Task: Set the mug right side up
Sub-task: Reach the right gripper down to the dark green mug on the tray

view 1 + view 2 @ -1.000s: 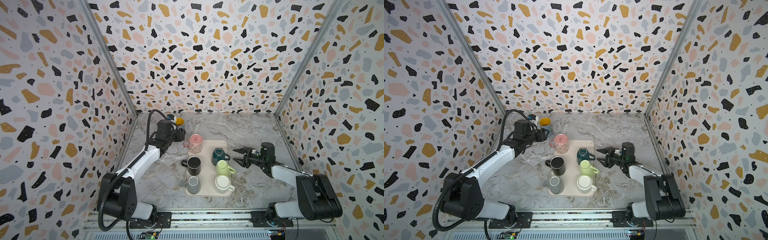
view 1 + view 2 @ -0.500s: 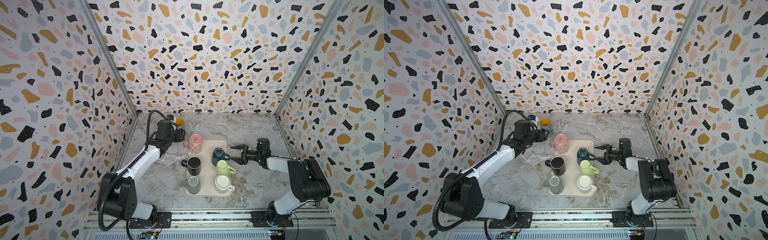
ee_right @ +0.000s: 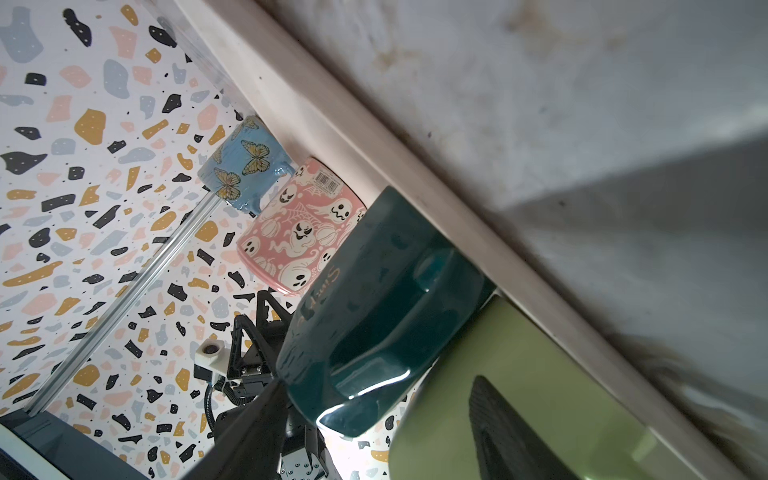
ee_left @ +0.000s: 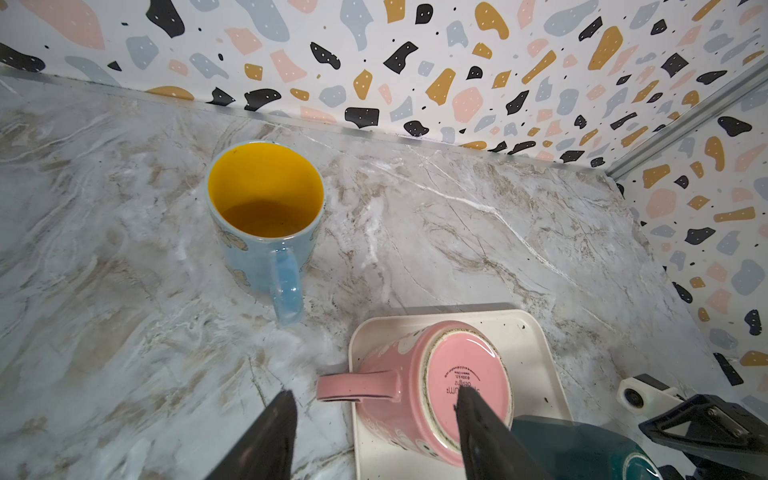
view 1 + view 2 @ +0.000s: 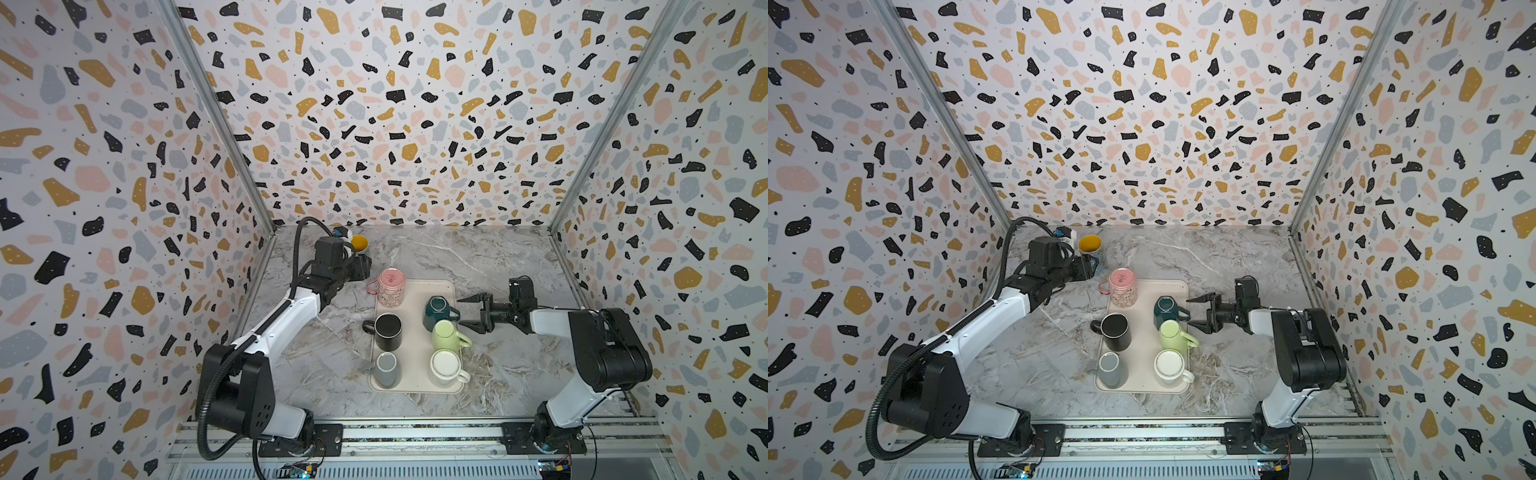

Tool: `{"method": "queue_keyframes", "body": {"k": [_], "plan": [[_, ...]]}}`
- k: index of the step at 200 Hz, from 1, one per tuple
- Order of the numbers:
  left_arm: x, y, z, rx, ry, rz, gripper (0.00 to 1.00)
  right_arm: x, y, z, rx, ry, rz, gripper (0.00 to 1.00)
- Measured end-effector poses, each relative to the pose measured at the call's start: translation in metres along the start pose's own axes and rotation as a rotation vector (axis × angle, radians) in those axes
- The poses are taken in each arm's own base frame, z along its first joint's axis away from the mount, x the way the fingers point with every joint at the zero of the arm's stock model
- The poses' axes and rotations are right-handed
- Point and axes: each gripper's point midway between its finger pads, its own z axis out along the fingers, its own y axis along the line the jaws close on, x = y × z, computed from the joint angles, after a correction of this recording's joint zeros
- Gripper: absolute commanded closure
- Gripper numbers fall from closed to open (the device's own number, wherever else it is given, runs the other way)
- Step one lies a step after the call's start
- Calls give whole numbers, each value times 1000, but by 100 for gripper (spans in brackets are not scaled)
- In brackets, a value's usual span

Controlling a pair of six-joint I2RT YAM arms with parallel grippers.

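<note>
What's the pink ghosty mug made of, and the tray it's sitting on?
The pink mug looks like glazed ceramic: shiny skin, with a rough unglazed ring around its base. The tray looks like matte cream plastic, maybe melamine, with tiny dark speckles; hard to be sure.

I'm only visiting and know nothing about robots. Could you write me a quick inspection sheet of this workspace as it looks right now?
Surface: marble-look table with a beige tray on it.
Job's things: six mugs on the tray, apparently all base-up but the black one: pink mug, dark green mug, black mug, light green mug, grey mug, white mug. A blue mug stands upright off the tray.
Clutter: nothing seen.
Grippers: left gripper open, near the pink mug; right gripper open, by the dark green mug's handle. Neither holds anything.
Cables: black ribbed hose along the left arm.
Surroundings: speckled walls on three sides; metal rail in front.
</note>
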Motion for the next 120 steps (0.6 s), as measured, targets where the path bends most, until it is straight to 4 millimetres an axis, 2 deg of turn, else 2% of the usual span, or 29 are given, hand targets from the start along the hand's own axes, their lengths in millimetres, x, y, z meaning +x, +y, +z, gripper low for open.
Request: {"method": "queue_keyframes", "body": {"k": [69,120], "plan": [[4,2,5,-5,17,-9,38,-5,7,13,14,29,-9,32],[7,3,6,-9,28,-11,38,-7,4,22,29,58,-3,41]]}}
